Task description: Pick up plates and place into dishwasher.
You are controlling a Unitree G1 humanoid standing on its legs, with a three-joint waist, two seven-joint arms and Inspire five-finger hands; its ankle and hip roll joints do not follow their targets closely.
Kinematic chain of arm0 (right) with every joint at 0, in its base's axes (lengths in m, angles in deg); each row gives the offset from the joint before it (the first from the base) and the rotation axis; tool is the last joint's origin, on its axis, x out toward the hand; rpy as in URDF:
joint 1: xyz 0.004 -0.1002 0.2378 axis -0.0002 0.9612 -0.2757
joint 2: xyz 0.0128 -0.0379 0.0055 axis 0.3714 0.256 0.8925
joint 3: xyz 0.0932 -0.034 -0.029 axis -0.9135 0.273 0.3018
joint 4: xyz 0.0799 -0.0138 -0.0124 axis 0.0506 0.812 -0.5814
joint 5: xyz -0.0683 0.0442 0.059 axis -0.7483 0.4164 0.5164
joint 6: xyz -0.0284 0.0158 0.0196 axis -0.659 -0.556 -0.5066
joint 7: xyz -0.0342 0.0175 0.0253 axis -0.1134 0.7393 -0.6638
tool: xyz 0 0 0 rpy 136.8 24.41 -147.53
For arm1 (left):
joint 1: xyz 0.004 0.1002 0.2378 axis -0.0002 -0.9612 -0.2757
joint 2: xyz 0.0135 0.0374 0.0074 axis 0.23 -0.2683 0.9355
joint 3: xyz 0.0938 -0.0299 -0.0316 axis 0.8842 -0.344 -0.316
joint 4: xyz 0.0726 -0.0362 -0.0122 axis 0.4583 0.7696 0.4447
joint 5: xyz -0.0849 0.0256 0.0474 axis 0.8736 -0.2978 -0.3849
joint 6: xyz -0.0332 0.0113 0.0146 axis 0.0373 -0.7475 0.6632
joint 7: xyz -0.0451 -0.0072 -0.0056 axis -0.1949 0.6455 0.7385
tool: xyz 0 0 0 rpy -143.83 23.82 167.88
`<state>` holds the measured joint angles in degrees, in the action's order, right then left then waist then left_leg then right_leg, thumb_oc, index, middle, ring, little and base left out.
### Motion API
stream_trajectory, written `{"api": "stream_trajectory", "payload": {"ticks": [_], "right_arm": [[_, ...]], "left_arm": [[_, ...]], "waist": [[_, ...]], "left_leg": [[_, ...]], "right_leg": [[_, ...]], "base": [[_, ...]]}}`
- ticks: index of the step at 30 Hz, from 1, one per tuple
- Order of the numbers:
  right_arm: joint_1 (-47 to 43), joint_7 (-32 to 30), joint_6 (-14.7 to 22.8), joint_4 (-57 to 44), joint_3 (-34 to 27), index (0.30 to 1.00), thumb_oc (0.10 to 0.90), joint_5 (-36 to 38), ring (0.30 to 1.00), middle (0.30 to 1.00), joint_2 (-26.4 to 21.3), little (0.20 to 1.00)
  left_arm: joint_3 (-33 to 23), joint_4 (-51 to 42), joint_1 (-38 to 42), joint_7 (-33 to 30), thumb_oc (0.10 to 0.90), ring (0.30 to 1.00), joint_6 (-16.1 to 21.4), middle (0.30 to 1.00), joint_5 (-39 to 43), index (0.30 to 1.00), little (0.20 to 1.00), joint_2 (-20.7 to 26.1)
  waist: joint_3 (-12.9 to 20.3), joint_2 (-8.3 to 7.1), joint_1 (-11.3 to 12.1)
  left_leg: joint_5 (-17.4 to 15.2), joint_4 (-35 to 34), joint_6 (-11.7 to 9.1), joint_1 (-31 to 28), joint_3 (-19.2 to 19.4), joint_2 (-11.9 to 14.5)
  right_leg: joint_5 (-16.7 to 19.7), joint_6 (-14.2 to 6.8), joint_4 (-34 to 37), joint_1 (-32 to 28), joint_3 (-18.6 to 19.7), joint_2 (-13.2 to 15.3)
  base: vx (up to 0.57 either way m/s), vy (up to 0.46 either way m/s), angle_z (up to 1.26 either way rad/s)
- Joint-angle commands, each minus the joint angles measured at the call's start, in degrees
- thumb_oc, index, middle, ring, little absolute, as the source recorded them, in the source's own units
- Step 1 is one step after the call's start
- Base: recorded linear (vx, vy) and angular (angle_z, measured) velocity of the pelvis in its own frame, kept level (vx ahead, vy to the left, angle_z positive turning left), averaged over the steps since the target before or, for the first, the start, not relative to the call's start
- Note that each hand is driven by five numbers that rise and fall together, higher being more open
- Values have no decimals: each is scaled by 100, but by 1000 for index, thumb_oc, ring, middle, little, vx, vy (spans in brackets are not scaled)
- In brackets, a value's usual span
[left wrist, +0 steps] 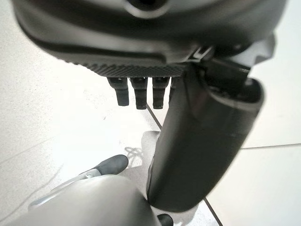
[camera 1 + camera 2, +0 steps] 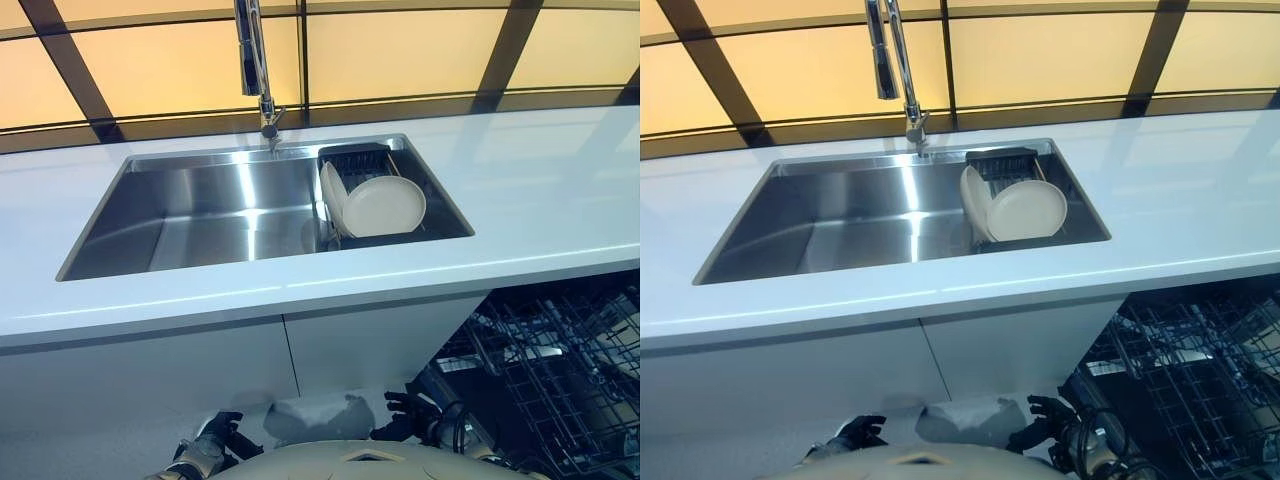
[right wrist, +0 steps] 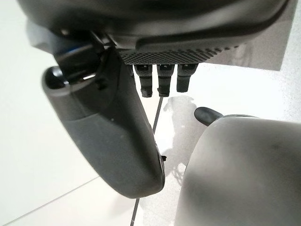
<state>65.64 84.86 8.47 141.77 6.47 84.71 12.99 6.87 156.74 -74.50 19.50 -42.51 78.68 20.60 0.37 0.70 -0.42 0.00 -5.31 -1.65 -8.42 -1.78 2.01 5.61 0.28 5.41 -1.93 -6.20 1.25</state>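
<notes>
While both hands hang low at the near edge, well below the counter (image 2: 560, 200), nothing of the task is yet in hand: the left hand (image 2: 212, 437) and the right hand (image 2: 412, 412) each hold nothing, and their own wrist views show the fingers (image 1: 141, 94) pointing down, relaxed and apart from the thumb. The plates (image 2: 384, 205) stand on edge in a dark rack (image 2: 352, 156) at the right end of the sink (image 2: 200, 215), leaning together, one large plate facing near and a second just behind it to the left. The dishwasher basket (image 2: 560, 370) stands open at the lower right, under the counter.

The main risk, as I judge it, is the reach. The plates sit below the counter's level, so a hand coming in flat may knock them against the rack or the sink wall. The two overlap, and a pinch on the front rim could drag the back one along. The faucet (image 2: 255, 60) stands to the far left of them, near enough to catch an arm.
</notes>
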Motion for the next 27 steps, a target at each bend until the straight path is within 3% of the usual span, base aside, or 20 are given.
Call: {"api": "stream_trajectory", "payload": {"ticks": [1, 15, 18, 24, 27], "right_arm": [[-147, 82, 288, -27, 284, 900, 800, 103, 900, 900, 207, 900], [-149, 99, 251, 37, 270, 900, 800, 113, 900, 900, 266, 900], [-142, 90, 237, 51, 260, 900, 800, 125, 900, 900, 276, 900], [-169, 183, 242, -66, 262, 900, 800, 158, 900, 900, 149, 900], [-132, 482, 135, -826, 211, 900, 800, 307, 900, 900, -264, 900]], "left_arm": [[114, 247, 139, 55, 800, 900, 184, 900, 111, 900, 900, -243], [55, 300, 129, 192, 800, 900, 183, 900, 272, 900, 900, -281], [41, 288, 124, 304, 800, 900, 331, 900, 339, 900, 900, -279], [198, -6, 233, 1225, 800, 900, 910, 900, 386, 900, 900, -152], [165, -588, 342, 1830, 800, 900, 1118, 900, 795, 900, 900, 279]], "waist": [[-181, -156, -76], [-168, -157, -55], [-158, -151, -57], [-145, -108, -120], [-185, -25, -193]], "left_leg": [[-55, 31, 461, 211, 203, -424], [-54, 31, 467, 228, 172, -436], [-56, 31, 463, 227, 172, -435], [-49, 31, 437, 230, 221, -420], [-15, 31, 420, 243, 297, -389]], "right_leg": [[-360, -140, -87, -375, 261, -111], [-344, -142, -67, -371, 235, -116], [-342, -144, -59, -375, 239, -120], [-319, -156, -56, -356, 295, -141], [-310, -166, -78, -322, 307, -139]], "base": [[0, 0, 0], [0, 0, 0], [0, 0, 0], [-5, 3, -1], [-38, 24, -6]]}}
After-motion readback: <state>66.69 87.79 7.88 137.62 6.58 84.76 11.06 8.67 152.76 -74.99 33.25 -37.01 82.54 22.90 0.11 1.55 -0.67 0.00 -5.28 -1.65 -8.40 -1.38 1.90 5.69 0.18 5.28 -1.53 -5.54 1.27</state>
